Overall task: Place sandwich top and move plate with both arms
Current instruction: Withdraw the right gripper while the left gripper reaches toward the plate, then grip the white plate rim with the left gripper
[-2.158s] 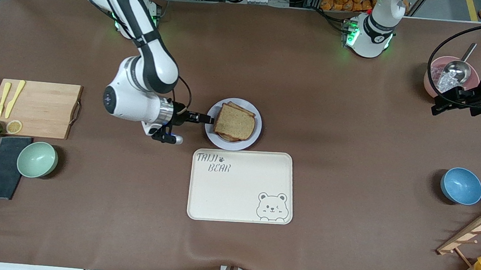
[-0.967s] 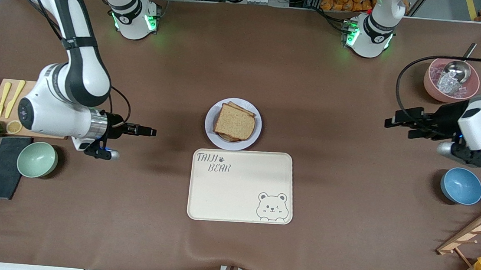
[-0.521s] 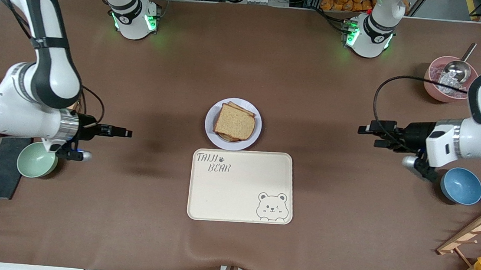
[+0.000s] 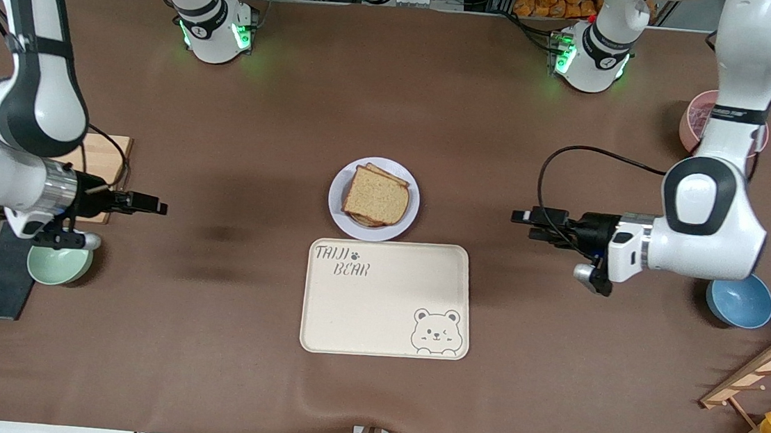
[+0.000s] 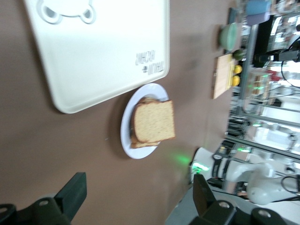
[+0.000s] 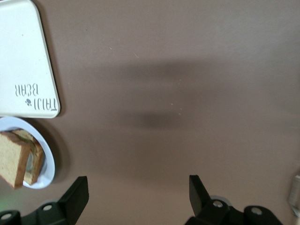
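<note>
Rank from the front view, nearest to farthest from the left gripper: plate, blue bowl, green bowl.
Left gripper is open, over bare table toward the left arm's end.
1. Plate, mid-table, with the sandwich top on it; clearly closer.
2. Blue bowl, by the left arm's end; clearly farther than the plate.
3. Green bowl, at the right arm's end, beneath the open right gripper.

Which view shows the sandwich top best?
The front view: the sandwich top lies whole and square-on, on the plate. The left wrist view shows it whole but slanted; the right wrist view catches only part of it, cut off by the frame border.
</note>
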Tool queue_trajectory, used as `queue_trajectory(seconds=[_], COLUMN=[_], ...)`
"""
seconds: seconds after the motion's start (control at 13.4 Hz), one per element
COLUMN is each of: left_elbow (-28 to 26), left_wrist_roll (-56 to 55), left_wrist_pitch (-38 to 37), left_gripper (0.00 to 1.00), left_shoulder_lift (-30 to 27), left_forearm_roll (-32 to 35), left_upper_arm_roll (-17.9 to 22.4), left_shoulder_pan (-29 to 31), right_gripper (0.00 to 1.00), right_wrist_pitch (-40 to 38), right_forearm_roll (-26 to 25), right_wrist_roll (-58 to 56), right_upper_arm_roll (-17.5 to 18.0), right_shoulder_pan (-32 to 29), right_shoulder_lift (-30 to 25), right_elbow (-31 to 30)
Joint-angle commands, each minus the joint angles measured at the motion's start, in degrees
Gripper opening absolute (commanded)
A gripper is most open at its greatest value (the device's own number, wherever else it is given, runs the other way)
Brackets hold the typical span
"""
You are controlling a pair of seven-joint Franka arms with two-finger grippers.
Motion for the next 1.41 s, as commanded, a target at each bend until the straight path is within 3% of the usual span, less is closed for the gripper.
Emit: queue_trajectory(seconds=[0.0, 0.15, 0.37, 0.52, 0.82, 1.04, 1.34], left_elbow=[-6.5, -9.8, -14.2, -16.9, -17.1, -17.1, -16.2], left_wrist_roll=[9.3, 12.9, 19.7, 27.0, 37.2, 37.4, 37.5], left_wrist_pitch=[3.4, 4.6, 4.8, 4.9, 5.8, 8.2, 11.8], left_gripper=[0.99, 0.97, 0.93, 0.92, 0.82, 0.70, 0.65], left_shoulder_lift=[1.0, 1.8, 3.3, 6.1, 12.4, 12.6, 14.1], left_forearm_roll=[-8.2, -13.5, -18.0, -24.5, -34.0, -36.9, -42.3], left_upper_arm_roll=[0.1, 0.1, -0.1, -1.1, -1.4, -1.5, -1.5], left_shoulder_pan=[-0.5, -2.5, -2.6, -2.7, -4.8, -6.9, -10.5], right_gripper=[0.97, 0.99, 1.00, 1.00, 1.00, 1.00, 1.00], right_wrist_pitch=[-9.0, -14.4, -15.0, -15.2, -19.8, -21.6, -24.0], right_forearm_roll=[-6.9, -9.1, -11.4, -11.7, -12.5, -14.6, -14.8], right_wrist_roll=[0.1, -0.2, -0.4, -0.4, 0.0, -0.1, 0.2], right_upper_arm_roll=[1.4, 1.3, 1.7, 1.6, 1.1, 1.4, 1.7], right_shoulder_pan=[-1.9, -2.4, -3.0, -3.0, -2.6, -2.7, -2.7], right_shoulder_lift=[-2.1, -2.2, -4.6, -5.7, -8.2, -10.9, -13.4], right_elbow=[8.8, 14.2, 15.0, 16.0, 18.8, 19.6, 19.3])
